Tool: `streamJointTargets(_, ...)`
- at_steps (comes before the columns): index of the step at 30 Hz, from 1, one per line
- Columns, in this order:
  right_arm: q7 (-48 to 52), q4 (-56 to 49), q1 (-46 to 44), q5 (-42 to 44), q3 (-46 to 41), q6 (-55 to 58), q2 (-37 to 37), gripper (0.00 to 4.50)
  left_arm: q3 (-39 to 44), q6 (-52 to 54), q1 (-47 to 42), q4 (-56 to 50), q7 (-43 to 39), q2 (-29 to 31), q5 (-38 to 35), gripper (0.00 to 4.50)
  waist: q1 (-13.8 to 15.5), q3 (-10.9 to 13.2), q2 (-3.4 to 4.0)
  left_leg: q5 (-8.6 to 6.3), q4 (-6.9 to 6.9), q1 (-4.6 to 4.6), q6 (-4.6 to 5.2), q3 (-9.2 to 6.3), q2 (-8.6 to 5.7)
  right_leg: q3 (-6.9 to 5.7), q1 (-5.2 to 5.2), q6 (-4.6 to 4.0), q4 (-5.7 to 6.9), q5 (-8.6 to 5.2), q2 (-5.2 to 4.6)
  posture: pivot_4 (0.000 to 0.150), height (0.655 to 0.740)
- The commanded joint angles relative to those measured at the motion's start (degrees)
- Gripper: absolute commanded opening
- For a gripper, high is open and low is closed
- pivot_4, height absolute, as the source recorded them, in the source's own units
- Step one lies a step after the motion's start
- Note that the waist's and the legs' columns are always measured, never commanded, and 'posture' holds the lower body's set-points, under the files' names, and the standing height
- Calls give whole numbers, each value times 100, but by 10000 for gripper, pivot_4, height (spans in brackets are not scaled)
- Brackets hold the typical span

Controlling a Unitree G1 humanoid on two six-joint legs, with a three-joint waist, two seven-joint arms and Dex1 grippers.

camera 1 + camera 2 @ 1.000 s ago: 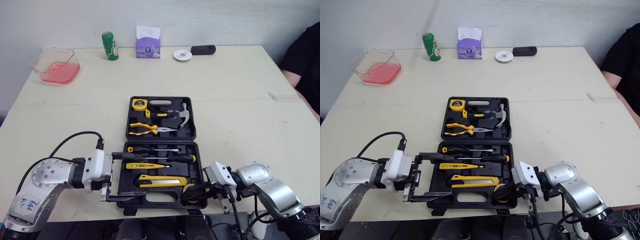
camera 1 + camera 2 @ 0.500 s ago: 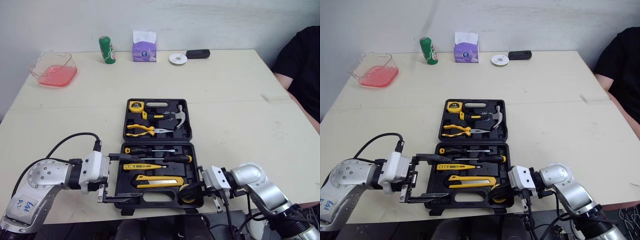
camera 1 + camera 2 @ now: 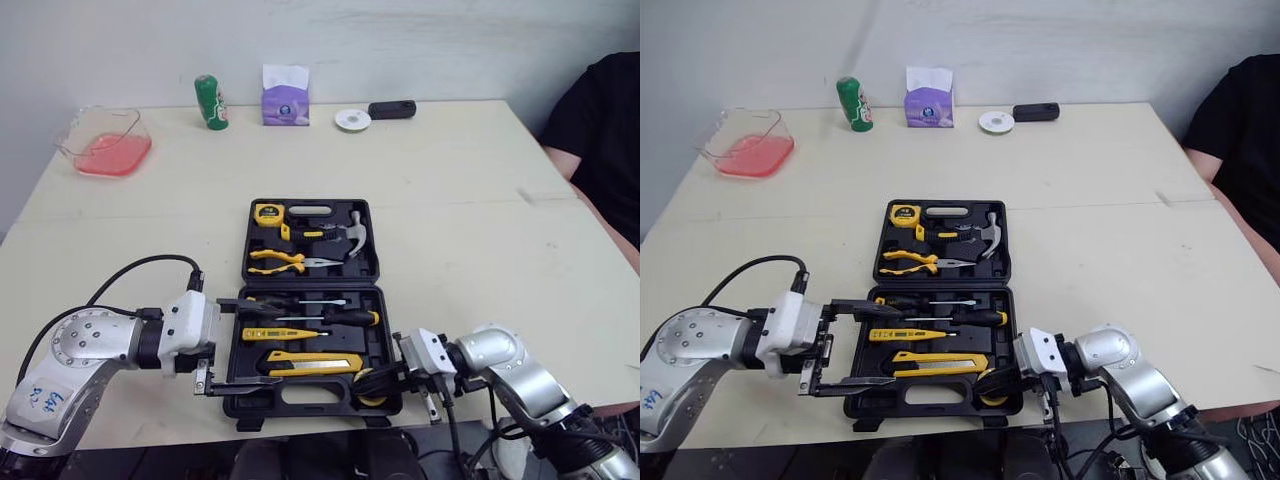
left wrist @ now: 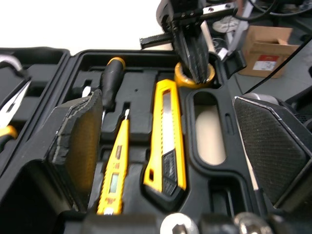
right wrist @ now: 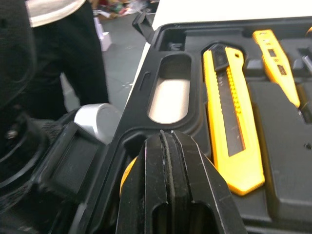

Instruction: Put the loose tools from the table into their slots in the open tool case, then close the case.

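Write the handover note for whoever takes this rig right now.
Left gripper: open, fingers spread over the left side of the near half of the open black plastic tool case.
Right gripper: shut, tips at the yellow ring in the case's near right corner; a pinch on it cannot be confirmed.
Far half: yellow tape measure, yellow-handled pliers, steel hammer.
Near half: black-and-yellow screwdriver, yellow tester pen, yellow utility knife.
Done: the tools seen lie in the case.
Left: settle the ring, pull both grippers out, close the case.
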Motion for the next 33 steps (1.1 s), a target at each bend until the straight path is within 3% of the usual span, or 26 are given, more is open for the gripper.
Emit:
streamJointTargets(1,-45,-678,218,764,-545,751,-294,341,301,25,115,-75,156,-46,-131,45000,60,7,12,-1,3,-18,3,0,-2,0,-15,1,-1,0,-2,1500,7400)
streamJointTargets(8,-795,-1446,75,1607,-1488,2032,-641,341,774,148,342,142,377,-109,-179,45000,101,10,14,3,7,-63,4,23,2,-6,-80,2,18,1,9,1500,7400)
streamJointTargets(13,-998,-111,-477,736,-1939,1577,-976,341,1158,-200,120,852,1265,-758,100,45000,106,18,22,5,7,-58,13,38,-6,-6,-85,8,23,5,7,1500,7400)
streamJointTargets(17,-1150,907,-816,-141,-1751,711,-831,0,919,-187,123,1345,1356,-684,591,33176,105,16,15,9,4,-60,15,42,-10,-10,-87,11,19,10,16,1500,7400)
streamJointTargets(24,-1445,1953,-1332,-937,-1544,136,-551,0,533,-198,-254,2109,1748,-815,1189,467,78,19,19,13,5,-68,24,61,-16,-11,-98,15,20,12,23,1500,7400)
streamJointTargets(33,-1879,2490,-1792,-1612,-1202,106,-89,0,81,-45,-321,2172,1970,-1050,1475,467,27,19,21,18,3,-67,20,61,-10,-9,-101,19,25,15,14,1500,7400)
